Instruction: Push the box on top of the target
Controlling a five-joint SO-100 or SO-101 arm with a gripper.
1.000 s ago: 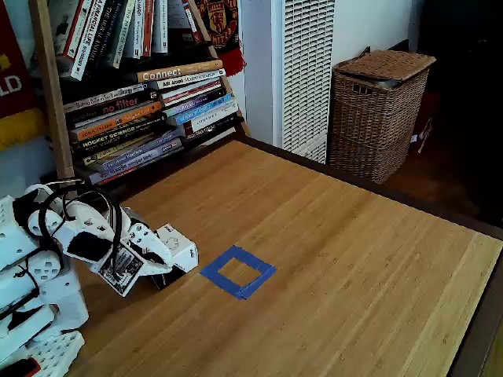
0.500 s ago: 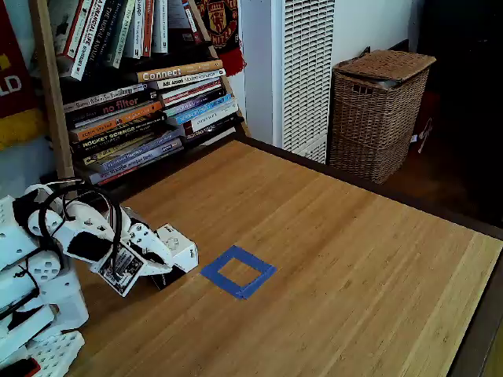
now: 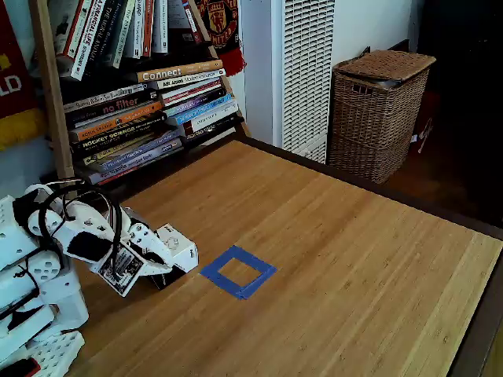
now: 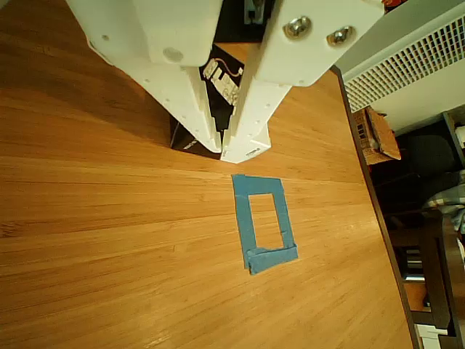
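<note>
table: light, smooth wooden tabletop with fine straight grain and a soft sheen
target: hollow square of matt blue tape, slightly wrinkled at one end
box: small cardboard cube, white top, black printed sides
gripper: white two-finger plastic gripper, smooth and matt, with shiny metal screws
basket: brown woven wicker hamper, rough texture
</note>
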